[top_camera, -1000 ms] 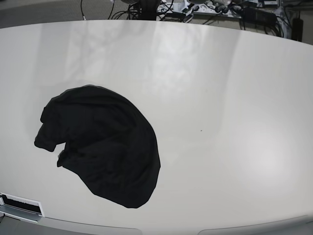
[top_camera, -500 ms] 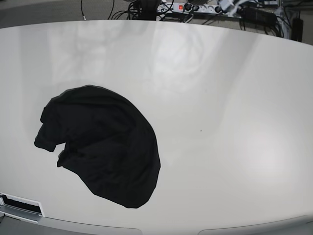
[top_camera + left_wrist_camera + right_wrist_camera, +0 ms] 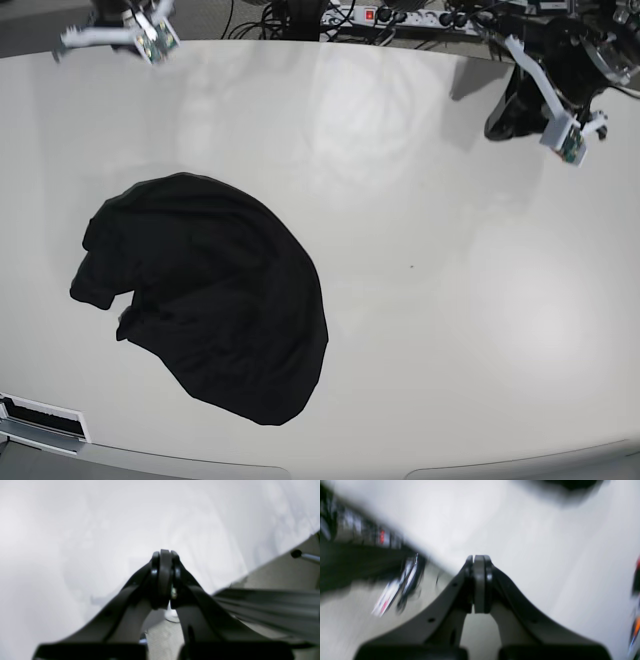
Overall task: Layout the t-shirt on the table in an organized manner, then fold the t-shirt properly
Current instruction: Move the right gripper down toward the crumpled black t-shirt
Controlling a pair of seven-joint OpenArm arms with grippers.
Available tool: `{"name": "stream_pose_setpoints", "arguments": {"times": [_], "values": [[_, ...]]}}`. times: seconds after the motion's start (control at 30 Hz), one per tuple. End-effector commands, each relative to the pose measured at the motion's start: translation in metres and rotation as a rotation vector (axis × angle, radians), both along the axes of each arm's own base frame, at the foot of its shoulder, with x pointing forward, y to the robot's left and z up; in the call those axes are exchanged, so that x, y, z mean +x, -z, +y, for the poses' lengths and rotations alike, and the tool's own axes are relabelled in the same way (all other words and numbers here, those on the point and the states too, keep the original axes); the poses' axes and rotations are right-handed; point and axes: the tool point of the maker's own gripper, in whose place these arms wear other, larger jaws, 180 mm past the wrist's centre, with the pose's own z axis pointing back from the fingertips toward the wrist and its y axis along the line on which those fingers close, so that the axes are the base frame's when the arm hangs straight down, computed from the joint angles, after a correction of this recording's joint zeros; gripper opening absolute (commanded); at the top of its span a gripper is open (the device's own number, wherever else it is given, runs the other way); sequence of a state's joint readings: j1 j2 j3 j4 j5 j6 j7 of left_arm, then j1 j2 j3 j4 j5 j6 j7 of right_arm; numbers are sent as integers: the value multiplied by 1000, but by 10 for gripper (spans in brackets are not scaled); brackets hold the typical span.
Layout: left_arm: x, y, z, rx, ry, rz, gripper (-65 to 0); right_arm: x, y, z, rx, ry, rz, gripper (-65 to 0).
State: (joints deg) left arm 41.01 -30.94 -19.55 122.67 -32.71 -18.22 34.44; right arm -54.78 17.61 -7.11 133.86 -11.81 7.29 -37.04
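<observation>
The t-shirt point(image 3: 205, 295) lies crumpled in a dark heap on the table point(image 3: 450, 300), your landmark, toward its near edge. Your left gripper point(image 3: 163, 577) and right gripper point(image 3: 479, 582) both hang clenched and empty above its far edge.

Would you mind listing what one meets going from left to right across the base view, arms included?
Right arm's gripper at the far left corner → crumpled black t-shirt on the white table → tiny dark speck on the tabletop → left arm's gripper at the far right.
</observation>
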Motion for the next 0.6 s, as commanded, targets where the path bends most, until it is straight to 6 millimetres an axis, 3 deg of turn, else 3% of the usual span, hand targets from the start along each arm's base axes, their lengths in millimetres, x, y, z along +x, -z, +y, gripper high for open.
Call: {"name": "stream_pose_setpoints", "arguments": {"times": [0.0,0.17,0.33,0.5,0.57], "values": [[11,-11,-4,-24,8,-50,-650,12,-10,0,-1,-10,-51,-650],[44,-2,-9,-40,16,-86,-650,75,-43,10,59,-29,-278,-650],[62,31,-13,18,56,-58,-650,118,-77,26,105,-105,-447,-650],[83,52,-14,41,71,-34,-650,163,-52,8,83,-42,-450,-635],[88,59,-12,45,67,-22,-650,179,-32,-3,86,7,-414,-512]]}}
